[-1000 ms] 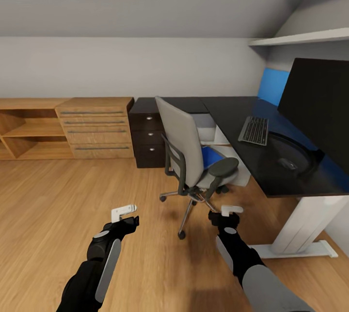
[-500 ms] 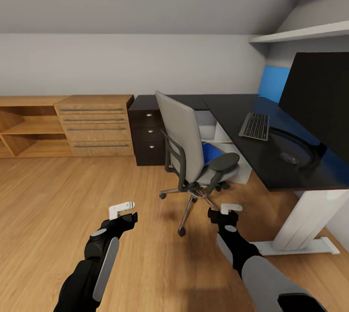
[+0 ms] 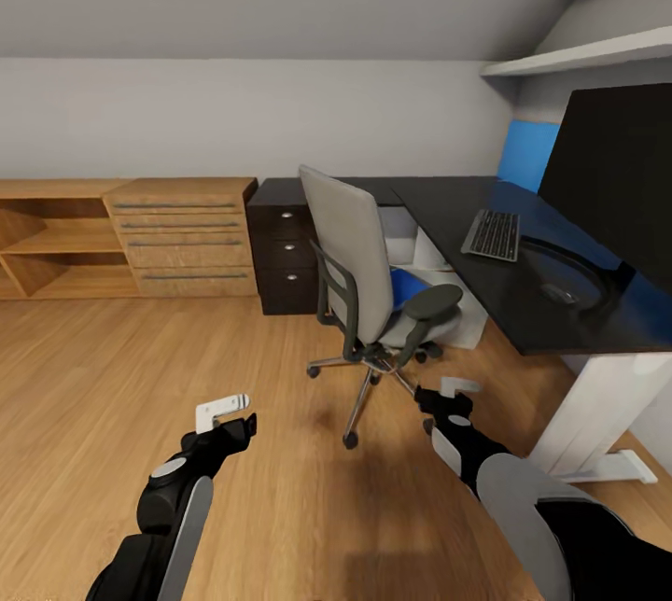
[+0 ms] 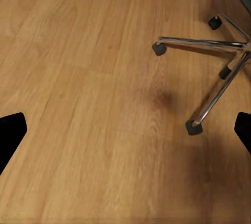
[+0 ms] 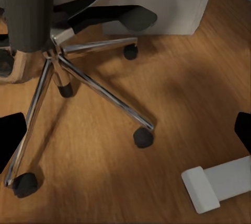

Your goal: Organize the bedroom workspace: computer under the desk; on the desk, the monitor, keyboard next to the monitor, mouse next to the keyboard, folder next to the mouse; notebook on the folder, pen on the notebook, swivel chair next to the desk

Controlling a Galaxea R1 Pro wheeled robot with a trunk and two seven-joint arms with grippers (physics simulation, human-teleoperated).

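The chair [image 3: 373,279] stands on the wood floor [image 3: 112,377] just left of the desk [image 3: 485,274], back turned toward the robot, w/ a strip of blue folder [image 3: 405,286] on its seat. Its chrome base [image 4: 219,72] and casters sit between both grippers and the desk. On the desk: keyboard [image 3: 493,234] at the far side, mouse [image 3: 561,294] nearer, monitor [image 3: 611,181] at right w/ its round base around the mouse. A white box, prob. the computer [image 3: 431,258], sits under the desk behind the chair. Far left: wood dresser [image 3: 184,237] and open shelf unit [image 3: 51,242]; black drawers [image 3: 285,246] beside them. Left gripper [image 3: 227,416] hangs over bare floor, fingers spread wide. Right gripper [image 3: 448,393] hangs near the chair base, also wide open. The white desk foot [image 5: 219,182] lies near the right gripper.
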